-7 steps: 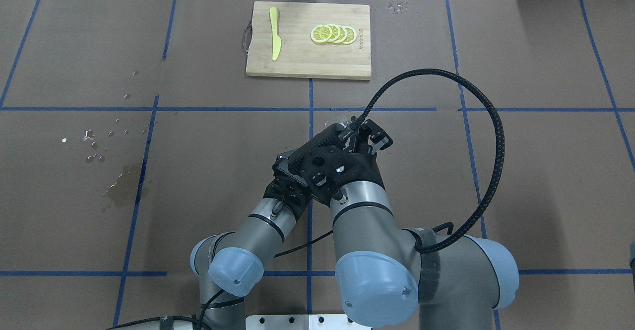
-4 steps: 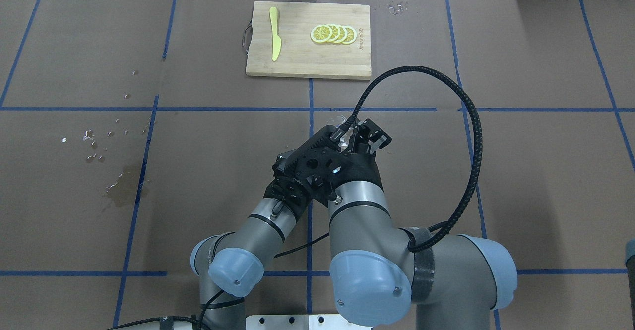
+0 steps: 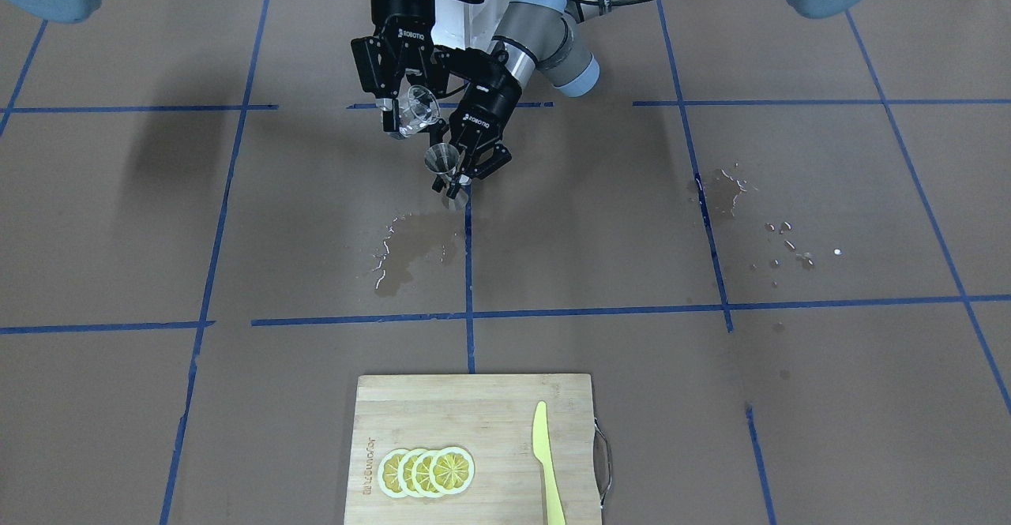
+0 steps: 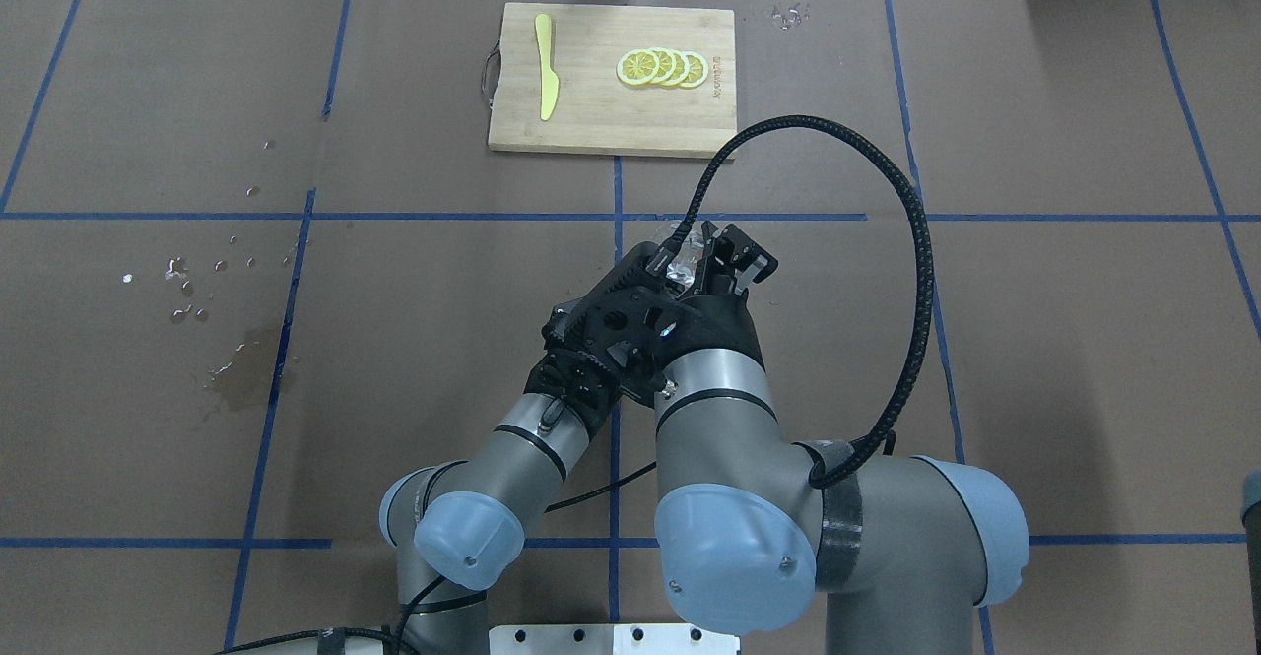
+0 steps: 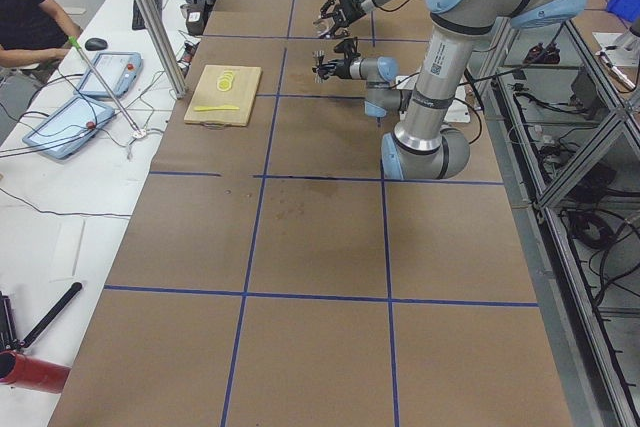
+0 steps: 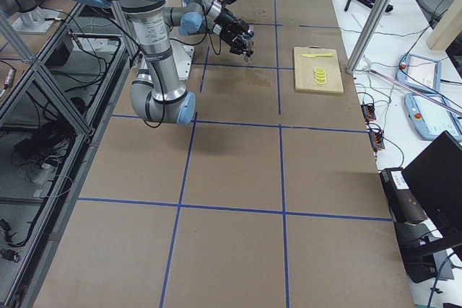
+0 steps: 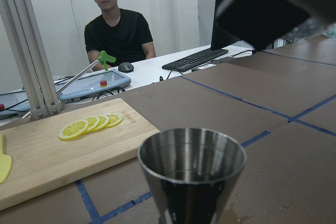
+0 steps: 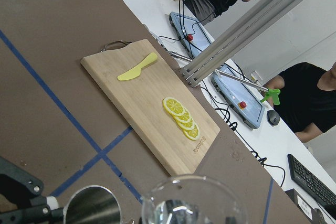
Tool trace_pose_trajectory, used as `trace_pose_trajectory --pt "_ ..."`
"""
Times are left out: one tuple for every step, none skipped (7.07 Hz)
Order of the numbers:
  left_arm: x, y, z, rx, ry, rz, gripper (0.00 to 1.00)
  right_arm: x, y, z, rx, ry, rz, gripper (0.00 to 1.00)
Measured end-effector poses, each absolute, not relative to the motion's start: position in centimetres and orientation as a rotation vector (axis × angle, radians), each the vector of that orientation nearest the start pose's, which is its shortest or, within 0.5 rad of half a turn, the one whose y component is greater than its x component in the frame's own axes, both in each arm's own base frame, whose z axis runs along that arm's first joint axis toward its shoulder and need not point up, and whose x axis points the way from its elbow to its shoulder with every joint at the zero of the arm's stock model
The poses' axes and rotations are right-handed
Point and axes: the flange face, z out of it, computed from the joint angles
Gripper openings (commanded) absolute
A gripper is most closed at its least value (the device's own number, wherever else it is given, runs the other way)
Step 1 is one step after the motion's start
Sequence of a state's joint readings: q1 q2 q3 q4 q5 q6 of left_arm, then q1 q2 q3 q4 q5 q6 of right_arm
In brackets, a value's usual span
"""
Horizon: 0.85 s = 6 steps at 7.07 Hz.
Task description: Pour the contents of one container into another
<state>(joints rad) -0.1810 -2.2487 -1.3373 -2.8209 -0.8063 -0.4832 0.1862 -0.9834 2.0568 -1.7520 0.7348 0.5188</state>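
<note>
Over the table's (image 3: 790, 430) middle, my R gripper (image 3: 407, 114) is clamped on the glass (image 3: 419, 106), tipped just above the jigger (image 3: 442, 159), which my L gripper (image 3: 462, 171) pinches. Pour step, I think; next: tip more, slow.

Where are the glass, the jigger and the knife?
glass (image 3: 415, 113), front-facing view, on its side wall.
jigger (image 3: 442, 159), front-facing view, on its upper cone.
knife (image 3: 545, 462), front-facing view, on its middle.

Table (image 4: 1084, 360): brown paper cover, blue tape grid (image 4: 1084, 217), filling the overhead view.
Desk (image 5: 100, 197): white, left edge of exterior left view.
Wall (image 7: 63, 19): pale, upper left, left wrist view.
</note>
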Motion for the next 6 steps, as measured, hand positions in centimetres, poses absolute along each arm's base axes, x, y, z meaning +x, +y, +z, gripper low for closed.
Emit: trace_pose_trajectory --pt "63.2 -32.1 21.7 1.375 0.932 0.039 0.00 -48.9 -30.5 13.6 1.123 -0.211 -0.418 0.10" --pt "63.2 -32.1 21.6 1.375 0.933 0.039 0.00 -48.8 -30.7 13.5 1.122 -0.188 -0.441 0.10" --pt "63.2 -32.1 21.6 1.375 0.933 0.039 0.00 -48.7 -30.8 13.1 1.120 -0.168 -0.471 0.10" --pt "63.2 -32.1 21.6 1.375 0.934 0.038 0.00 -48.7 -30.9 12.7 1.115 -0.147 -0.504 0.10" --pt "63.1 -32.1 21.4 1.376 0.936 0.037 0.00 -48.7 -31.0 12.6 1.109 -0.123 -0.535 0.10" --pt "63.1 -32.1 21.3 1.377 0.938 0.036 0.00 -48.7 -31.1 12.6 1.105 -0.094 -0.572 0.10"
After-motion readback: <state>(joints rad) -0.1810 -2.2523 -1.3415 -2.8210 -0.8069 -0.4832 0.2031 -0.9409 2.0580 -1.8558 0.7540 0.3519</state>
